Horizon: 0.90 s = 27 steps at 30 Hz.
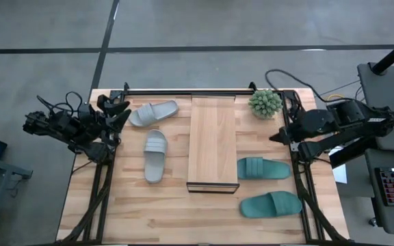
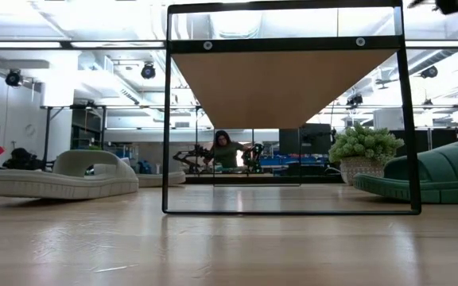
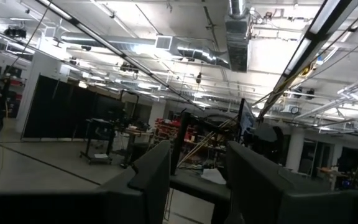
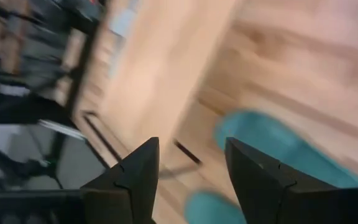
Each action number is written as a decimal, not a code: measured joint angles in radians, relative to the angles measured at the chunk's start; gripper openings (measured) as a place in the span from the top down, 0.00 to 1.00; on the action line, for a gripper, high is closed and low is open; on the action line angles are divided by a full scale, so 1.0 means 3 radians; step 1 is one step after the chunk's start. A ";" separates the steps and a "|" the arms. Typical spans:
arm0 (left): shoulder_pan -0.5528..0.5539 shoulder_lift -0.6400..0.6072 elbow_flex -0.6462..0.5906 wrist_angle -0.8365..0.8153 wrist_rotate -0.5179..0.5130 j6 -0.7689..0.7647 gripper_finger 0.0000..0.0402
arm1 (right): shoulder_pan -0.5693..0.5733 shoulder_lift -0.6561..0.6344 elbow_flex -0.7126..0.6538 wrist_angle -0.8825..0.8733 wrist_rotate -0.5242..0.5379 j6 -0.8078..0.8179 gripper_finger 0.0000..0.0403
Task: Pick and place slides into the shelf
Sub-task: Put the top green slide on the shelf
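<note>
Wooden tabletop (image 1: 135, 212) carries a long light-wood shelf (image 1: 213, 140) at centre, two grey slides (image 1: 155, 155) to its left, two teal slides (image 1: 263, 168) to its right. Left gripper (image 1: 118, 113) and right gripper (image 1: 279, 137) hang at the table's sides, jaws parted, holding nothing.

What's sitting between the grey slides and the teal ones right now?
The shelf, empty, lies between the grey slides and the teal slides, clearest in the high view.

Bright overhead strip-lights, ceiling glare, right wrist view perhaps motion-blurred.

Likely robotics lab: exposed ducts (image 3: 238, 34).
</note>
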<state>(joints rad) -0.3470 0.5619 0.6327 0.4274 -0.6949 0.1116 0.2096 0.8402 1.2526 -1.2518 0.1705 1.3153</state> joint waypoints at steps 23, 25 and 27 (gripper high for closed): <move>0.0000 0.0413 0.0011 0.0063 -0.0531 0.0000 0.65 | 0.0001 0.0011 -0.0403 -0.1064 -0.0280 0.0419 0.57; -0.0003 0.0459 0.0011 0.0119 -0.0604 -0.0002 0.65 | 0.0001 0.0010 -0.0520 -0.1050 -0.0363 0.0509 0.57; -0.0003 0.0486 0.0007 0.0104 -0.0621 0.0000 0.65 | 0.0003 0.0010 -0.0638 -0.1024 -0.0463 0.0595 0.57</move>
<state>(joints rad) -0.3477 0.7076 0.6348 0.4585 -0.8810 0.1117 0.2104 0.8433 1.0611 -1.5589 0.0315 1.4936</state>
